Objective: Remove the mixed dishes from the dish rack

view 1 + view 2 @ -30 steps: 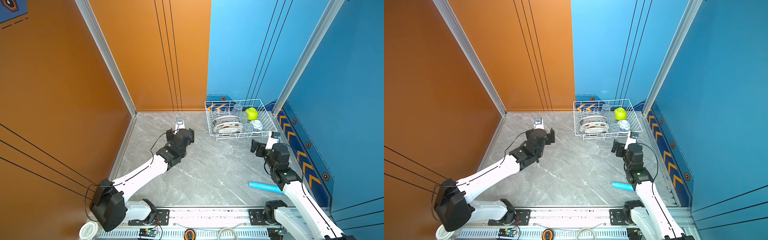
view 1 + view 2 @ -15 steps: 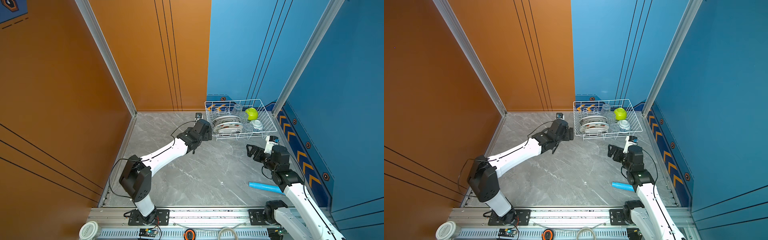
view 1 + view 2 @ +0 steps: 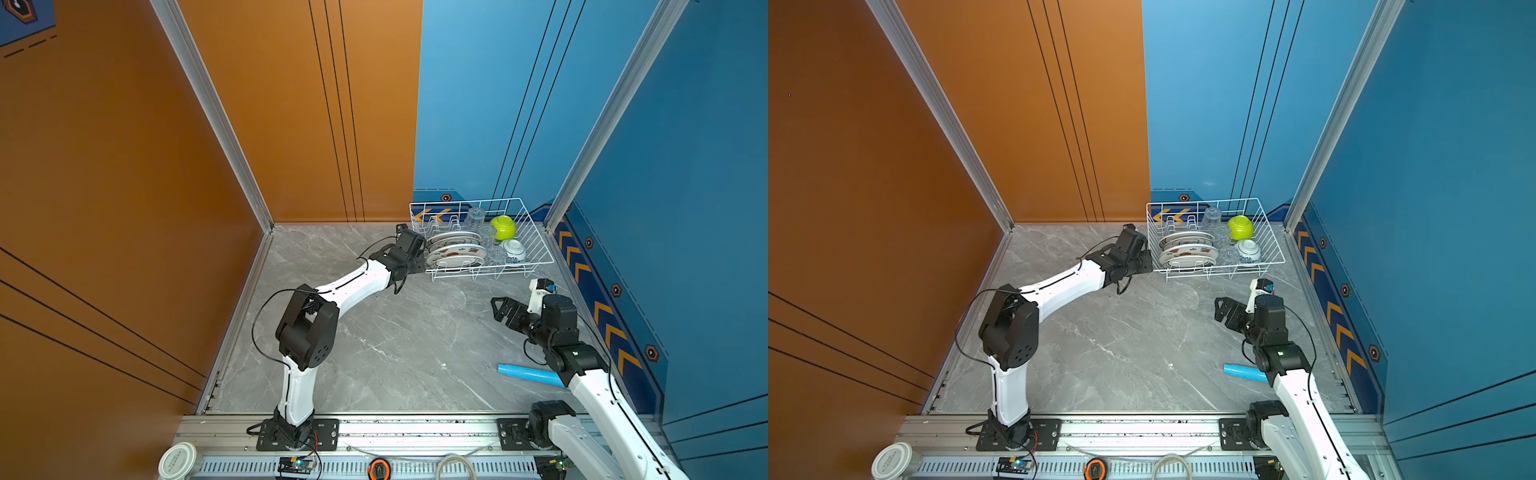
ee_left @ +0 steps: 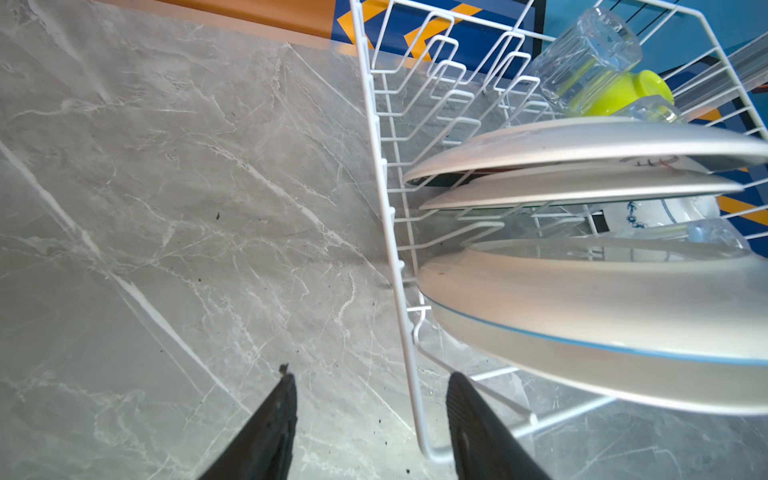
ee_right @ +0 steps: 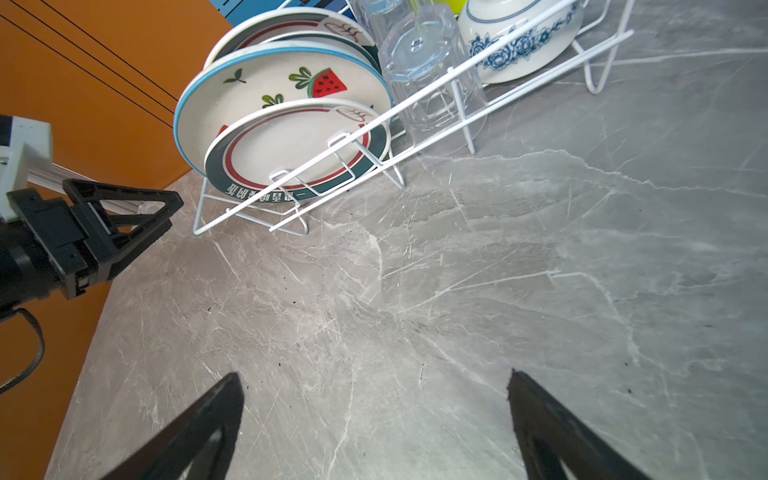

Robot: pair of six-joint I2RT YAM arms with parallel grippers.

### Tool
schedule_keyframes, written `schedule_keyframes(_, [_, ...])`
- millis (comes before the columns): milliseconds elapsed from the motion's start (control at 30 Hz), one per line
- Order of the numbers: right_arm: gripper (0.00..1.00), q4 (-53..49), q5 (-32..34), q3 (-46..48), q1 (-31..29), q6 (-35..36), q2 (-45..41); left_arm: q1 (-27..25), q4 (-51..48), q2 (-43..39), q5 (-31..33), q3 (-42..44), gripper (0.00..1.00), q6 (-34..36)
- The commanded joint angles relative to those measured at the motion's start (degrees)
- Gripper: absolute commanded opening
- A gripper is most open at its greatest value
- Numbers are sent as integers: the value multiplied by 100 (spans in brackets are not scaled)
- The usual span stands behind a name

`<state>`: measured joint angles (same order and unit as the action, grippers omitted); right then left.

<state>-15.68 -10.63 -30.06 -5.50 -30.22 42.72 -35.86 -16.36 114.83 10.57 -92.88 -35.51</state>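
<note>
In a top view, the light blue tube (image 3: 530,374) lies on the worktop (image 3: 395,332) at lower right. Just above it the right tool (image 3: 495,309) hovers spread wide and empty. Toward mid-frame the left tool (image 4: 370,376), jaws partly apart and gripping nothing, sits at the end wall of the dish rack (image 3: 536,241), upper right, every dish inside. The step looks like the first reach, for the rack itself. Next it must close on the wire.

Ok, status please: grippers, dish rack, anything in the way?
Left gripper open, jaws beside the dish rack, near the plates. Right gripper open, over the table. Nothing unloaded yet. Blue tube by right arm, clear of rack.
</note>
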Motion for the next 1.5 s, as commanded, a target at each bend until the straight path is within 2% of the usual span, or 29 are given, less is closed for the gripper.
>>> schedule_keyframes(0, [100, -254, 313, 165, 25, -88, -185, 78, -100, 306, -266, -331, 58, -22])
schedule_keyframes(167, [100, -498, 480, 127, 30, -23, -420, 182, -325, 779, -503, -727, 56, 40])
schedule_keyframes(267, [100, -643, 558, 39, 22, -15, -471, 193, -831, 1125, -495, -1188, 49, 193])
schedule_keyframes(500, [100, -1208, 733, -421, 22, 54, -86, 21, -1526, 1480, 378, -1758, 39, 597])
schedule_keyframes(567, [100, -1359, 744, -555, 14, 103, 92, -24, -1537, 1477, 524, -1721, 37, 637])
schedule_keyframes(700, [100, -1465, 705, -698, 14, 139, 383, -16, -1579, 1499, 614, -1575, 26, 615])
schedule_keyframes(867, [100, -1464, 705, -720, 14, 139, 463, 67, -1603, 1459, 660, -1303, 24, 573])
schedule_keyframes(1000, [100, -1473, 744, -714, 14, 158, 465, 157, -1607, 1394, 698, -1086, 16, 556])
schedule_keyframes(1167, [100, -1486, 738, -754, 22, 147, 524, 212, -1702, 1355, 890, -991, 15, 657])
schedule_keyframes(1467, [100, -1594, 833, -887, 31, 236, 660, 218, -1814, 1062, 725, -423, 10, 804])
